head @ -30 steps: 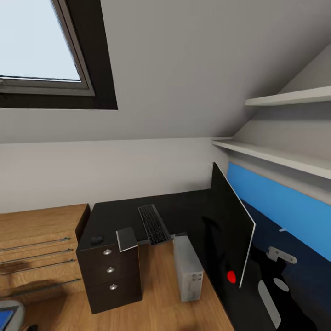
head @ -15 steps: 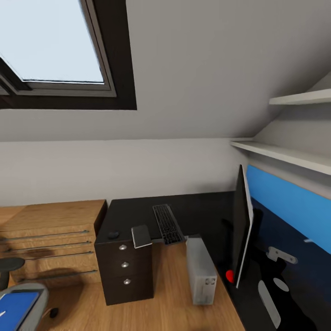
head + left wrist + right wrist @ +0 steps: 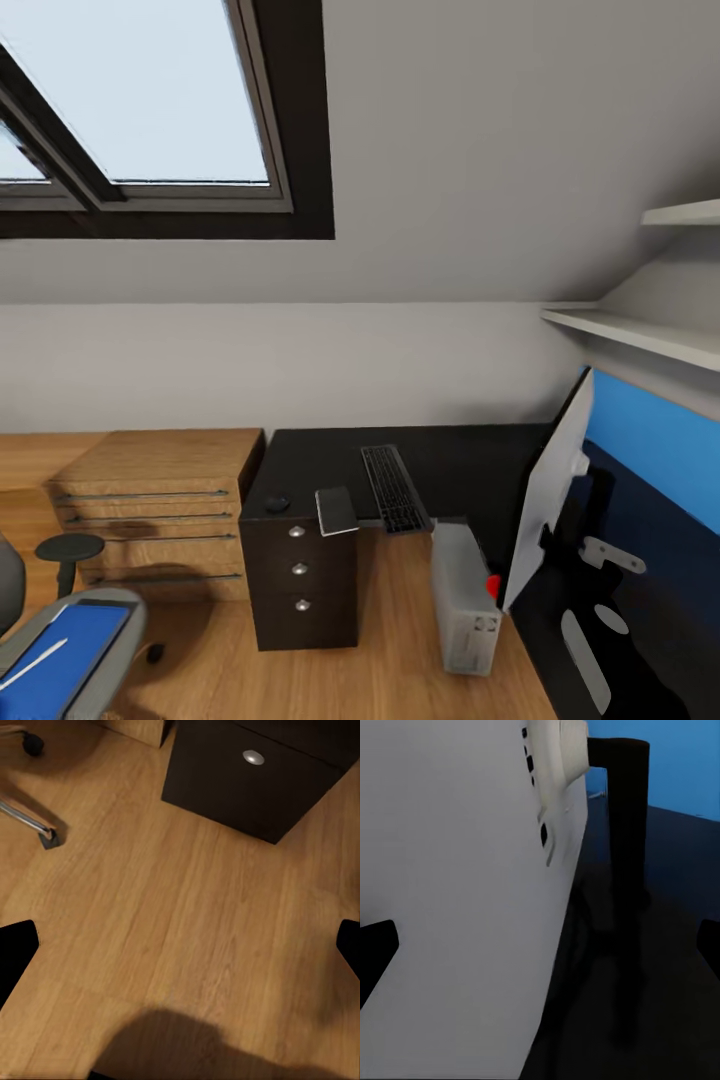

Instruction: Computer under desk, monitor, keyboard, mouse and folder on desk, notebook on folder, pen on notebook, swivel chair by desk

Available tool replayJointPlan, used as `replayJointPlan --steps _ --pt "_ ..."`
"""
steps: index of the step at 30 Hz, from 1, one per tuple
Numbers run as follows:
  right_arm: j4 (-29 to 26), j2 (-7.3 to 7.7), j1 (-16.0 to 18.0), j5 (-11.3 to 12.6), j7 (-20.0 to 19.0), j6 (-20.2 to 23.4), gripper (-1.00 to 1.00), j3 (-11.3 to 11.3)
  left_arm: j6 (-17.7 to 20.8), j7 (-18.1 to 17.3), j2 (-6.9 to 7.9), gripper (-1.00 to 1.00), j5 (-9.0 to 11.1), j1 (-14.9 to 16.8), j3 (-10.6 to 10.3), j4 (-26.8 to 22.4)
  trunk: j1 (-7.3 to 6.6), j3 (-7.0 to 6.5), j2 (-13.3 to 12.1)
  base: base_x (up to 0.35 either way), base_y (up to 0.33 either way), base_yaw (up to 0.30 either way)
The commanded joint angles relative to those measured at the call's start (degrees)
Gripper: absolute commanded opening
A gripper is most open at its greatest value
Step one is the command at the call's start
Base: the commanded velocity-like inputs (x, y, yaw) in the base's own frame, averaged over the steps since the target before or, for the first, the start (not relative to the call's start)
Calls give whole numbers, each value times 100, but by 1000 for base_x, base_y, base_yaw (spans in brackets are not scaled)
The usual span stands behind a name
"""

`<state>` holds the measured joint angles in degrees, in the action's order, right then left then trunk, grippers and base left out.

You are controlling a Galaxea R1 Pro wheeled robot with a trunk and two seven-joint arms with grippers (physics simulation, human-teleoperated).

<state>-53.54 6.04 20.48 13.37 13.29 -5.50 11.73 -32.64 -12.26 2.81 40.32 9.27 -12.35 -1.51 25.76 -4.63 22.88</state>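
Observation:
The black desk (image 3: 470, 455) carries the keyboard (image 3: 393, 488), a small dark mouse (image 3: 277, 503) and the grey notebook (image 3: 336, 511) at its drawer corner. On the desk's right part stands the monitor (image 3: 548, 510), its white back toward me and a red dot at its lower corner. The grey computer (image 3: 468, 600) sits on the floor by the desk. At lower left the swivel chair (image 3: 115, 620) holds the blue folder (image 3: 60, 655) with the whitish pen (image 3: 30, 663) on it. My right gripper (image 3: 540, 945) is open close to the monitor's back (image 3: 457, 907) and black stand (image 3: 626, 832). My left gripper (image 3: 180, 945) is open over bare floor.
Low wooden shelving (image 3: 160, 500) stands left of the desk's drawers (image 3: 300, 570). A skylight is above and white wall shelves (image 3: 640, 340) are at the right. The left wrist view has a drawer knob (image 3: 253, 757) and the chair's chrome leg (image 3: 30, 821) on wooden floor.
The head view has swung left, so everything shifted right and the chair with the folder came into view. The monitor now shows its white back instead of its black screen.

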Motion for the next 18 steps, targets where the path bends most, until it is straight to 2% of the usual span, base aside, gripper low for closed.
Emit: replayJointPlan --steps 1,11,14,18 --pt "1 3 -1 60 7 -30 100 -11 -12 -40 0 100 63 4 -30 10 2 2 4 0 0 236" --pt "1 3 -1 60 7 -30 100 -6 -14 -40 0 100 64 4 -30 10 2 2 4 0 0 224" --pt "1 3 -1 60 7 -30 100 -6 -15 -40 0 100 61 4 -30 10 2 2 4 -13 0 102" --pt "1 3 -1 60 4 -30 100 -4 -15 -40 0 100 56 4 -30 10 2 2 4 -175 0 33"
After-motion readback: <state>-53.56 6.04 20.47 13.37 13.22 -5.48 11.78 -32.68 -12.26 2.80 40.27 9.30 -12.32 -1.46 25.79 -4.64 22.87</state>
